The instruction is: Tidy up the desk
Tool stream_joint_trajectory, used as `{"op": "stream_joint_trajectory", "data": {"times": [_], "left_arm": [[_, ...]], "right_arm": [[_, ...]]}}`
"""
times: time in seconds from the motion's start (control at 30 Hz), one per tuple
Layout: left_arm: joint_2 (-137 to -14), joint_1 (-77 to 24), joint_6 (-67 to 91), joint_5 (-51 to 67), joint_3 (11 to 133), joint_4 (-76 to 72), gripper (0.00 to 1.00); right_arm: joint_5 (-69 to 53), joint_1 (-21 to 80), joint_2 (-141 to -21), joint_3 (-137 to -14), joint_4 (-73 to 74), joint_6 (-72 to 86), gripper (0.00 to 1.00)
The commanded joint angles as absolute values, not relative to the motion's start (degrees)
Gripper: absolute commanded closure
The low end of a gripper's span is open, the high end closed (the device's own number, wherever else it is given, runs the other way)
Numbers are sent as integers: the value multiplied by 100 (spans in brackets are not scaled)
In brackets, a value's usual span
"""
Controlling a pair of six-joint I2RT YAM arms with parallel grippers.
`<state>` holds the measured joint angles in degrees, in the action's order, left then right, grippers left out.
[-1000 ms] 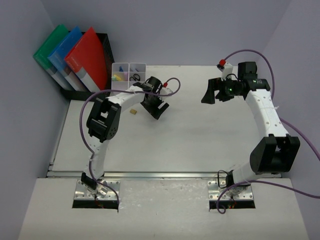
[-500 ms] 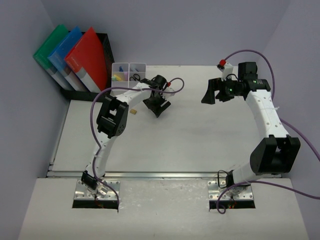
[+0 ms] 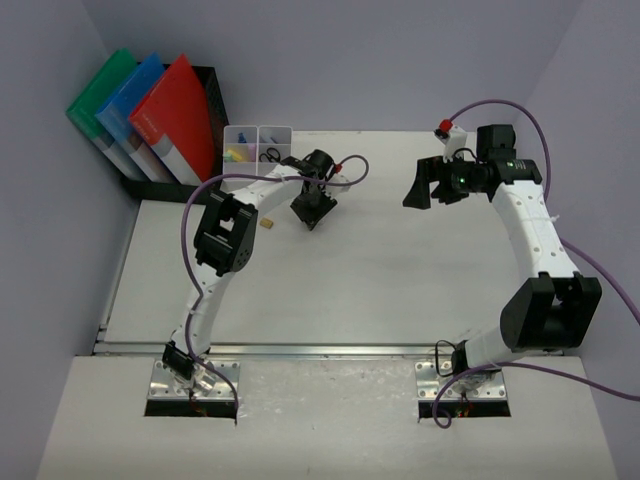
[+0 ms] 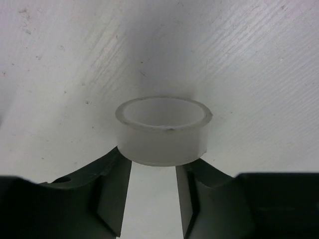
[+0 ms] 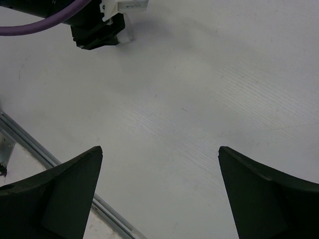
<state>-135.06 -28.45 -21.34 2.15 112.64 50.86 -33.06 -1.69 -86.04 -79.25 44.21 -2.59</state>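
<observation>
Item: counter, white, flat and rectangular, filling the middle of the overhead view from the silver rail at its near edge to the back wall. It is mostly bare and shows faint scuffs up close. On it, near the middle, stands a translucent white ring, upright on its flat edge. The left hand is just at the ring's near wall, its fingers drawn partway together with a strip of counter showing between them. I cannot tell whether the tips pinch the ring or only meet it. The right hand is spread wide and holds nothing, hovering over bare counter at the far right. A small tan piece lies near the left arm. At the far left are a white compartment tray with small supplies and a black rack holding green, blue and red folders. Risks, as judged: the gap between the fingers looks narrower than the ring, so closing may nudge or tip it rather than seat it. The smooth, light wall may slip, and once tipped the ring could roll off across the counter. Writing: none legible. The pale labels on the folder spines are too small to read.
</observation>
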Motion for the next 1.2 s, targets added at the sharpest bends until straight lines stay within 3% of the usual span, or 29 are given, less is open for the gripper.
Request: {"op": "stream_joint_trajectory", "data": {"times": [0.0,0.3,0.33,0.43,0.47,0.57,0.77,1.17], "left_arm": [[-13135,-2892,-2191,292,11227,4750,73],[-13030,-2892,-2292,499,11189,4759,98],[-13017,-2892,-2311,492,11189,4773,94],[-12991,-2883,-2312,552,11197,4834,71],[-12924,-2883,-2262,579,11181,4834,57],[-12776,-2892,-2147,611,11153,4824,40],[-12678,-2891,-1956,653,11284,4846,32],[-13207,-2883,-1504,894,11836,5218,40]], "right_arm": [[-3378,-185,-8385,-7893,4266,-281,1],[-3368,-191,-8376,-7873,4271,-290,1],[-3375,-185,-8376,-7866,4272,-290,1],[-3384,-193,-8384,-7875,4271,-290,1],[-3384,-193,-8385,-7867,4271,-298,1],[-3380,-185,-8398,-7871,4275,-299,1],[-3393,-185,-8439,-7920,4270,-281,1],[-3393,-187,-8462,-7932,4278,-281,1]]}}
